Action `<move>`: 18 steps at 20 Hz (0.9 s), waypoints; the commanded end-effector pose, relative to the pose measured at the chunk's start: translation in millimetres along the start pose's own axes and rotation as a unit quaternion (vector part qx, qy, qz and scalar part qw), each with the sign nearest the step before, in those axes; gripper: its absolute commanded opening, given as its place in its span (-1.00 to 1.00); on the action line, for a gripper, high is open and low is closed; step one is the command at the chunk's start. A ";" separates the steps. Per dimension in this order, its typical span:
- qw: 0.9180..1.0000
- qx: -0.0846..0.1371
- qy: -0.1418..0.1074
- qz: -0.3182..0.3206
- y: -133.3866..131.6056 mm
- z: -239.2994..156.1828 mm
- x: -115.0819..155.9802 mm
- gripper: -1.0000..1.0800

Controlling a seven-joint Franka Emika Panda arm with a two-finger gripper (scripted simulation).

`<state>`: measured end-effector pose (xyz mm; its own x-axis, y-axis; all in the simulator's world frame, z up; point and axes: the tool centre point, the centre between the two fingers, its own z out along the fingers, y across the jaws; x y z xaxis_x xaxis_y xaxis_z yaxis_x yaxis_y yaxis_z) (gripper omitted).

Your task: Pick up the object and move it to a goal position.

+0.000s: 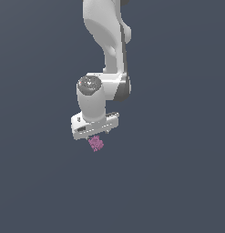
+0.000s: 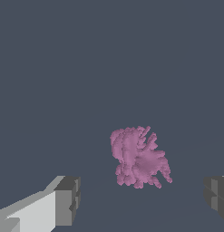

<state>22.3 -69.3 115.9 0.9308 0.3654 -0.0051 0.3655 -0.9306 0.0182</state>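
- In the wrist view, nearest the camera, two dark grey fingertip pads sit at either edge of the frame, one of them carried on a pale, flat-faced finger body. They are blocky and squared, with a stepped face that looks made for grip.
- The gripper stands wide: the jaws are far apart, with bare floor between each pad and the clump, and nothing is held.
- That width looks deliberate. My reading is that the claw is spread to straddle the target before closing, since the gap is far broader than the thing it must take.
- Just beyond the pads lies the object, a pink-purple clump, lumpy and ragged, with knobbly strands fanning out from a denser core. It lies between the fingers, roughly midway from one to the other.
- It rests on a flat, featureless slate-grey floor with a matte look.
- In the exterior view, the white arm, smooth and rounded like moulded plastic, hangs nearly straight down, its hand directly over the clump; whether the fingers reach the floor I cannot tell.
- No goal marker shows in either view.
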 end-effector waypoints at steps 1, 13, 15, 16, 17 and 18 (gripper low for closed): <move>1.000 0.003 0.001 -0.022 4.4 7.8 0.0 0.92; 0.998 0.009 0.003 -0.068 14.4 25.7 -1.1 0.92; 0.998 0.009 0.003 -0.066 14.2 25.4 -1.3 0.92; 0.998 0.009 0.003 -0.066 14.2 25.8 -1.3 0.92; 0.998 0.009 0.003 -0.066 14.3 27.0 -1.4 0.92; 0.998 0.009 0.003 -0.066 14.3 29.1 -1.4 0.92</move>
<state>26.5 -83.7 89.4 0.8743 0.4855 -0.0001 0.4855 -0.8743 0.0007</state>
